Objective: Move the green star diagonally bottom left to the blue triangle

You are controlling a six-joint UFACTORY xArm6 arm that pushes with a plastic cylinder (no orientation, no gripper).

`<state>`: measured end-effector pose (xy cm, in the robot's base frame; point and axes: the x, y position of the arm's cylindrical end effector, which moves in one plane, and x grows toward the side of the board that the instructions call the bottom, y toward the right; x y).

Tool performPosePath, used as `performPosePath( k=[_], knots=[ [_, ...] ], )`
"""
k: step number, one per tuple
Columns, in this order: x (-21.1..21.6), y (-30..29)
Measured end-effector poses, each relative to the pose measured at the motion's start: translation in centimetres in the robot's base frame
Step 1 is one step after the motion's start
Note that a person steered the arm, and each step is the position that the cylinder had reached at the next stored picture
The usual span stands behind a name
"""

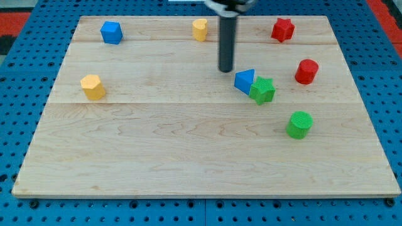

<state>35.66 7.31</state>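
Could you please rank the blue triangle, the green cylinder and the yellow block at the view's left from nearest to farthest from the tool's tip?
From my tip:
1. Blue triangle, just to the tip's right.
2. Green cylinder, lower right.
3. Yellow block, far at the view's left.

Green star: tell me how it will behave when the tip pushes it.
The green star looks squat and flat-based, so it should slide on the smooth wooden board rather than tip or roll. Its points may make it turn under an off-centre push. It touches the blue triangle, so that could shift along with it. My tip stands just to the triangle's left.
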Motion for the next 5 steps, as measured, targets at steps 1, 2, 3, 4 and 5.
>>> performPosePath(
  k=[1, 2, 3, 4, 5],
  knots=[
    [1.6, 7.1],
    [8.6, 6.4],
    [9.6, -1.0],
    [7.4, -1.7],
    [9.9, -9.1]
  ],
)
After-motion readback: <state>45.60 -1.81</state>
